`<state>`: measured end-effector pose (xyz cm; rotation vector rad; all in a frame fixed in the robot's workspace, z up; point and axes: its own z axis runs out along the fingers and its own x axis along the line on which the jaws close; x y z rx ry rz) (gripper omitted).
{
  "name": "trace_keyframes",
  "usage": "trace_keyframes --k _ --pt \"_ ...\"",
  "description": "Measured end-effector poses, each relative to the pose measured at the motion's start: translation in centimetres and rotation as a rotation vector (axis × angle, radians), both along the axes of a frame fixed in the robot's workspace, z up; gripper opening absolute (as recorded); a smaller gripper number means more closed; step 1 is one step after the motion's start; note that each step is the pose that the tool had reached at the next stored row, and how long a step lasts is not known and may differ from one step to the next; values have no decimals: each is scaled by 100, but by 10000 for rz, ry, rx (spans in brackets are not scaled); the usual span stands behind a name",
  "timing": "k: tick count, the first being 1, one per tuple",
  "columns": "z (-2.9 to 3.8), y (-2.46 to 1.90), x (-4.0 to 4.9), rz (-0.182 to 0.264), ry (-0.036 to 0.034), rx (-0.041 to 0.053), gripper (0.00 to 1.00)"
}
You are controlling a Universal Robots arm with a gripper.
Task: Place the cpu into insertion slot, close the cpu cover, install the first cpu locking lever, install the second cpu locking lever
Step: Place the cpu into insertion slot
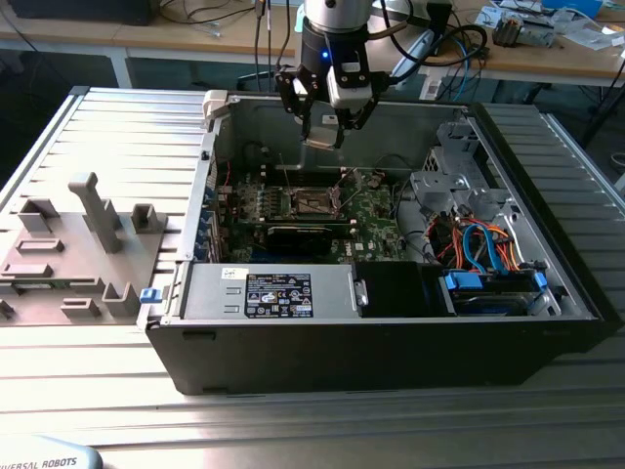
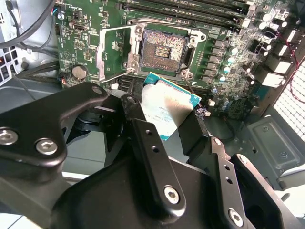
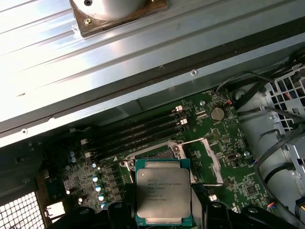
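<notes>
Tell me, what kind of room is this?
Probably a robotics lab or workshop: a robot hand holds the cpu over an opened computer case on a ribbed metal table, with cluttered wooden desks behind.

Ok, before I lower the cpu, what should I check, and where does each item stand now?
1. Grip: ok. The gripper is shut on the cpu, with a finger on each of two opposite edges.
2. Cover open: ok. It is swung off the socket to one side.
3. Socket empty: ok. Its bare contact field shows, with nothing lying in it.
4. Clearance: ok. In the exterior view the cpu hangs well above the board, touching nothing but the fingers.
5. Cpu corner and notch match to the socket: cannot tell.
6. Cpu centred over the socket: cannot tell. In the first wrist view it hides most of the socket; in the second it overlaps the socket's edge only.
</notes>
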<state>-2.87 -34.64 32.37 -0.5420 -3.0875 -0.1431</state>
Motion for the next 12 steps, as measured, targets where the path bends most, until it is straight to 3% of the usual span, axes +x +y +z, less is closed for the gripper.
trace_keyframes --k 12 --pt "-2 0 0 -115 0 0 54"
